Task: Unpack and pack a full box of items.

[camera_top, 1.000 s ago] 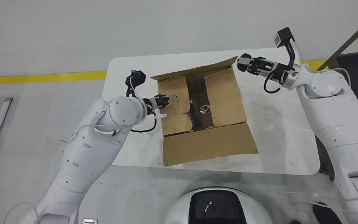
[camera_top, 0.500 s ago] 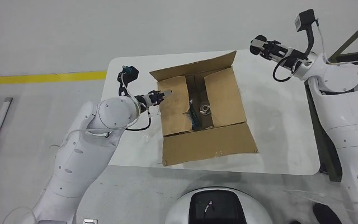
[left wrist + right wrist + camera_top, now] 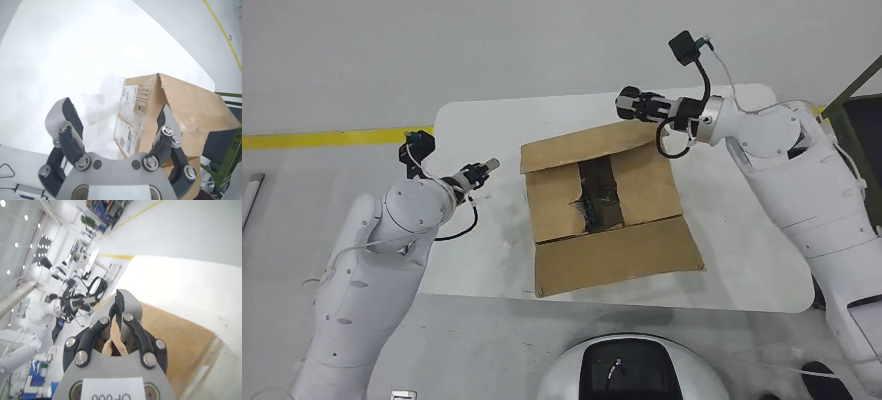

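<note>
The box (image 3: 602, 215) is sitting in the middle of the table (image 3: 742, 250), directly under and robot-ward of the right gripper (image 3: 625, 100), and to the right of the left gripper (image 3: 489, 164) with bare tabletop between them. Closing it up looks like the step in hand. The far flap (image 3: 587, 150) is leaning inward right below the right gripper, whose fingers (image 3: 121, 302) are drawn together; whether they are pinching cardboard or just pressing on it I cannot tell. The two inner flaps, one on the left gripper's side (image 3: 552, 205) and one on the right gripper's side (image 3: 647, 190), are lying nearly flat with a gap between them. Through that gap some dark items (image 3: 594, 200) are showing at the bottom (too small to name). The near flap (image 3: 617, 258) is lying spread out toward the robot, farthest from both grippers. In the left wrist view the left gripper (image 3: 117, 117) is standing wide open with nothing between its pads, the box's labelled side (image 3: 130, 113) facing it. The next move probably calls for pressing the far flap flat over the inner pair, then lifting the near flap; the left gripper seems free for that.
</note>
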